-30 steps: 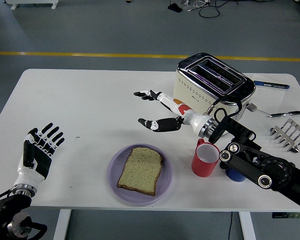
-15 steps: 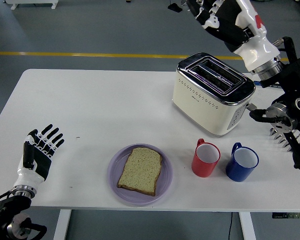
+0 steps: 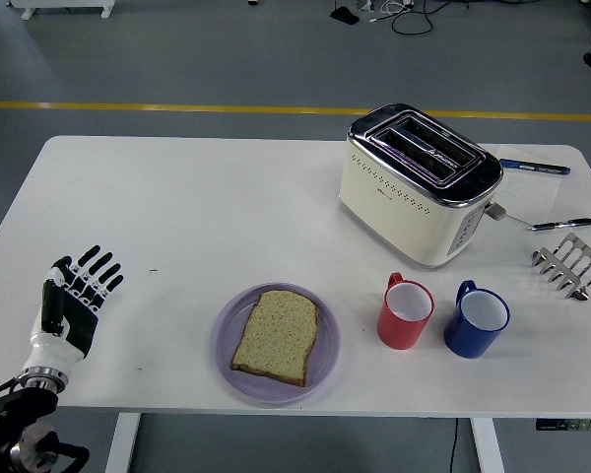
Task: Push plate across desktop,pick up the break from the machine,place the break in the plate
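1. Bread [image 3: 278, 337]: one slice lies flat on the purple plate [image 3: 227, 360], inside the rim, its long side running roughly toward the far edge of the counter [image 3: 177, 197]. It rests on the plate alone; nothing else touches it.
2. Plate: sits near the front edge of the counter, a little left of centre, just left of the red mug [image 3: 405, 312] and well apart from the toaster [image 3: 419, 187].
3. Toaster: stands at the far right of the counter, both slots facing up. No bread shows in either slot as far as this view allows.
4. Left robot hand [image 3: 71, 307]: hovers over the front left corner of the counter, fingers spread and straight, holding nothing. It is well apart from the plate.
5. Right robot hand: almost out of view. Only its fingertips show at the top right edge of the picture.
6. Other items: a blue mug [image 3: 476, 320] beside the red one, a metal rack [image 3: 569, 262] and two pens [image 3: 561, 225] at the right edge. None interferes with the plate.
7. Assessment: all steps appear complete. The plate is positioned, the slice is out of the machine and placed on the plate. Nothing appears left to do.
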You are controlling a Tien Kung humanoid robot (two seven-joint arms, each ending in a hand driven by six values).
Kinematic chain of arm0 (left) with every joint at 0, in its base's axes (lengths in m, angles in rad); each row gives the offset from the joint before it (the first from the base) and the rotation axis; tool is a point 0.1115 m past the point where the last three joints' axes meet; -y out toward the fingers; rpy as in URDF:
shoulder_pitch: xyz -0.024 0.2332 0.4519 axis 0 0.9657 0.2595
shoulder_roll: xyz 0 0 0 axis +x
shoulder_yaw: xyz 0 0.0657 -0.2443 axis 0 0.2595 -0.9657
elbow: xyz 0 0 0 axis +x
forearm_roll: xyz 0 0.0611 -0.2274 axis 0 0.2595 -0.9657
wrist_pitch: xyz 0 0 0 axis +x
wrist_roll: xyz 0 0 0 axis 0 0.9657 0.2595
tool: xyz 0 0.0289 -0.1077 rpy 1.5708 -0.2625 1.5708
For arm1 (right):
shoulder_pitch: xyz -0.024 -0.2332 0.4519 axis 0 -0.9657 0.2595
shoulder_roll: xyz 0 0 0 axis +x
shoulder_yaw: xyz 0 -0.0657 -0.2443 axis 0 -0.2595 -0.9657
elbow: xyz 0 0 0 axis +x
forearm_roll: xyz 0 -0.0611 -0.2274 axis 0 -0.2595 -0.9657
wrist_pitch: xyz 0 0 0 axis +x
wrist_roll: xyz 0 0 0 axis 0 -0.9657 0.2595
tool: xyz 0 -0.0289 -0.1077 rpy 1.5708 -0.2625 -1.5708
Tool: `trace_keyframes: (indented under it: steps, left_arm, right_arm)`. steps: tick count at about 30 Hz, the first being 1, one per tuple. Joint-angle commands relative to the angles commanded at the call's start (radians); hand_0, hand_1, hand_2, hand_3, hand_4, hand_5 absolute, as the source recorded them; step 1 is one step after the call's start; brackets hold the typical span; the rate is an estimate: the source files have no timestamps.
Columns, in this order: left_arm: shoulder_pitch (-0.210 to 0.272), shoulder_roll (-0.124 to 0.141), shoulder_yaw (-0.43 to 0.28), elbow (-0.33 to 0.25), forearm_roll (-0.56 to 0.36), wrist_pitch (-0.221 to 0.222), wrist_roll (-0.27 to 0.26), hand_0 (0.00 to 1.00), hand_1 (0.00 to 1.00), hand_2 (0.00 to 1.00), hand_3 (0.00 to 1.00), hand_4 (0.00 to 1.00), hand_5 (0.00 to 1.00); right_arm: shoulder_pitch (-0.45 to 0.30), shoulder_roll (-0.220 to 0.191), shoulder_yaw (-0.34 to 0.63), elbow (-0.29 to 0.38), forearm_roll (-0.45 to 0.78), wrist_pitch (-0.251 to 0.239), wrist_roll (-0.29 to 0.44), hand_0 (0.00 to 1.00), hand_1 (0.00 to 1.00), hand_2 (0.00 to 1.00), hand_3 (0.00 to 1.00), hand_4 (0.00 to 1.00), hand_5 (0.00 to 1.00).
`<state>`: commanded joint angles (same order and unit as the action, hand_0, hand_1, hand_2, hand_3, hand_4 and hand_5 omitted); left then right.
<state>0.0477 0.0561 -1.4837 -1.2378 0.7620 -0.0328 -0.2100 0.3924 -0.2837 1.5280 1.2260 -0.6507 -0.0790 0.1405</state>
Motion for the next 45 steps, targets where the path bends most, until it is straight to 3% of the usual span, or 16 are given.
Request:
trace_keyframes:
  steps: [5, 12, 17, 22, 25, 31, 45]
  left_arm:
    - [-0.005, 0.001, -0.006, -0.028, 0.004, 0.0, 0.001, 0.778, 0.754, 0.776, 0.766, 0.499, 0.998]
    - [-0.013, -0.005, -0.013, -0.038, 0.007, 0.001, 0.0, 0.777, 0.753, 0.776, 0.766, 0.5, 0.998]
    - [-0.018, -0.013, -0.017, -0.039, 0.005, 0.001, 0.001, 0.777, 0.753, 0.775, 0.766, 0.501, 0.998]
    - [-0.017, -0.013, -0.02, -0.044, 0.005, 0.001, 0.001, 0.777, 0.752, 0.774, 0.765, 0.502, 0.998]
    - [-0.015, -0.013, -0.023, -0.044, 0.005, 0.001, 0.001, 0.777, 0.753, 0.774, 0.765, 0.503, 0.998]
    - [-0.017, -0.018, -0.04, -0.065, -0.055, -0.014, 0.025, 0.777, 0.758, 0.774, 0.766, 0.504, 0.998]
    - [-0.019, -0.03, -0.093, -0.091, -0.057, -0.037, 0.059, 0.786, 0.762, 0.784, 0.77, 0.504, 0.998]
  right_arm:
    - [-0.11, 0.024, 0.038, -0.035, 0.002, 0.035, -0.019, 0.763, 0.73, 0.737, 0.738, 0.548, 0.489]
    - [-0.226, 0.033, 0.059, -0.029, 0.011, 0.063, -0.029, 0.76, 0.731, 0.736, 0.736, 0.544, 0.5]
    - [-0.298, 0.03, 0.06, 0.011, 0.059, 0.074, -0.043, 0.76, 0.727, 0.736, 0.734, 0.54, 0.515]
    - [-0.372, 0.064, 0.07, 0.103, 0.253, 0.083, -0.056, 0.759, 0.726, 0.731, 0.732, 0.534, 0.521]
    - [-0.386, 0.08, 0.076, 0.122, 0.346, 0.087, -0.054, 0.739, 0.706, 0.715, 0.713, 0.53, 0.519]
    - [-0.378, 0.093, 0.094, 0.099, 0.337, 0.095, -0.053, 0.733, 0.702, 0.71, 0.7, 0.527, 0.517]
    - [-0.366, 0.114, 0.121, 0.049, 0.31, 0.107, -0.058, 0.724, 0.684, 0.696, 0.677, 0.525, 0.522]
